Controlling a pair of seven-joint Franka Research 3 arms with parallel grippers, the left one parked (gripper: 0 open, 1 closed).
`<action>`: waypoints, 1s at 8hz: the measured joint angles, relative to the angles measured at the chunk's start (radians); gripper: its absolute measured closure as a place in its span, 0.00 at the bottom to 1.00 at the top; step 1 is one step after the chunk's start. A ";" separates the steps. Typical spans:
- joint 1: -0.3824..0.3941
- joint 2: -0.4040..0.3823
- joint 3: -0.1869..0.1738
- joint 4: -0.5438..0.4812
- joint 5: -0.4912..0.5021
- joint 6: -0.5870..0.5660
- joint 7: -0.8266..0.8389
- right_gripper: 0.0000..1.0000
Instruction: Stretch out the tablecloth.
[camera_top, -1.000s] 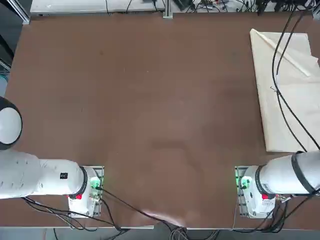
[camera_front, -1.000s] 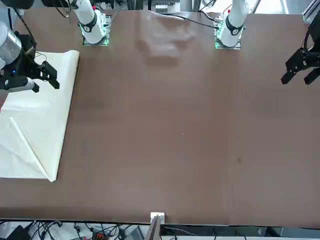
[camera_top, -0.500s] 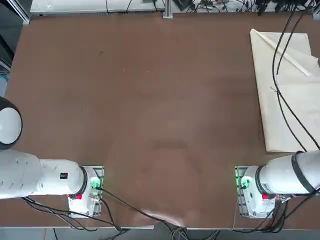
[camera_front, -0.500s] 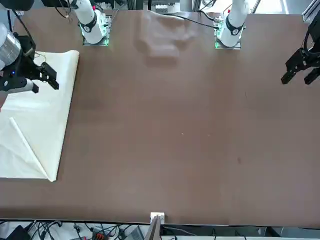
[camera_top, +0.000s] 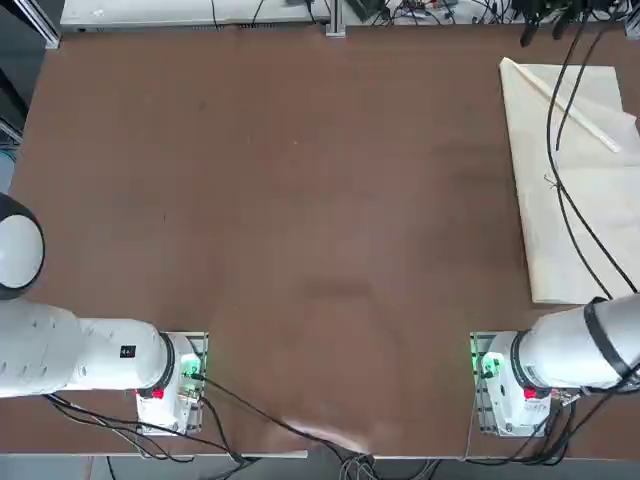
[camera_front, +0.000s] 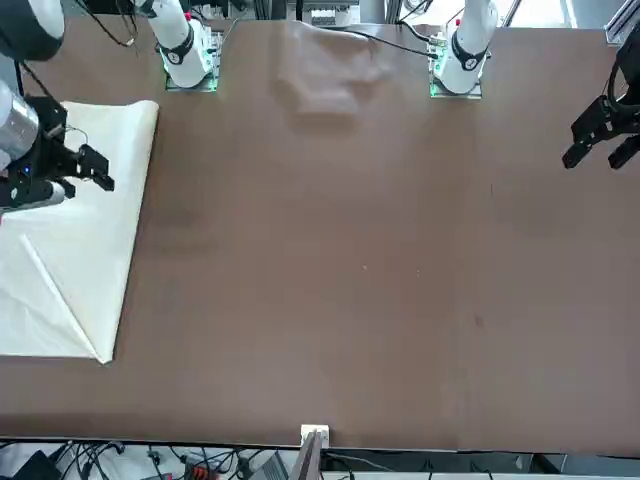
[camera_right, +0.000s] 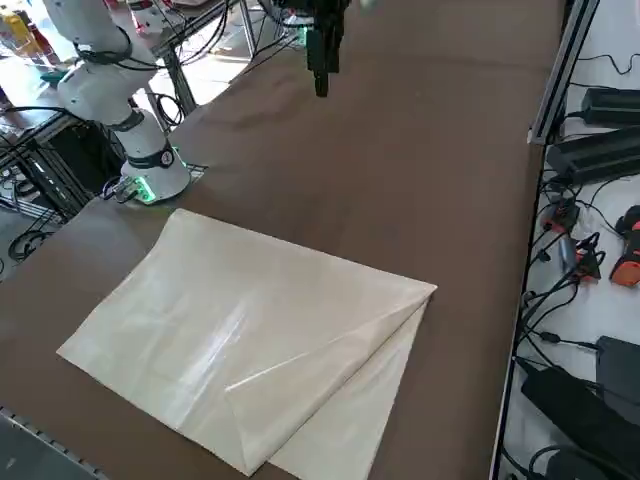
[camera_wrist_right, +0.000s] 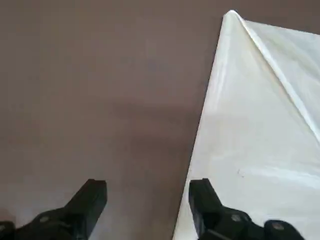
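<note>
The tablecloth (camera_top: 605, 180) lies folded into a cream rectangle near the right edge of the brown table (camera_top: 300, 200), with one far corner turned over in a diagonal flap. It also shows in the front view (camera_front: 70, 260), the right side view (camera_right: 250, 340) and the right wrist view (camera_wrist_right: 260, 125). My right gripper (camera_front: 82, 186) hangs above the cloth's inner long edge, open and holding nothing. In the wrist view the right gripper (camera_wrist_right: 150, 200) straddles that edge from well above, one finger over bare table, the other over cloth.
The parked left gripper (camera_front: 605, 130) hangs over the opposite side of the table. The right arm's cables (camera_top: 560, 170) trail across the cloth in the top view. Power bricks and leads (camera_right: 600, 110) lie beyond the table's far rail.
The right gripper has sunk a little and drifted toward the table's right edge, staying open. The cloth has not moved.
</note>
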 joint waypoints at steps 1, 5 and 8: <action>-0.040 0.032 -0.002 0.000 -0.005 0.002 -0.022 0.00; -0.282 0.156 -0.010 -0.003 -0.078 0.177 -0.405 0.00; -0.427 0.265 -0.011 -0.019 -0.080 0.390 -0.763 0.00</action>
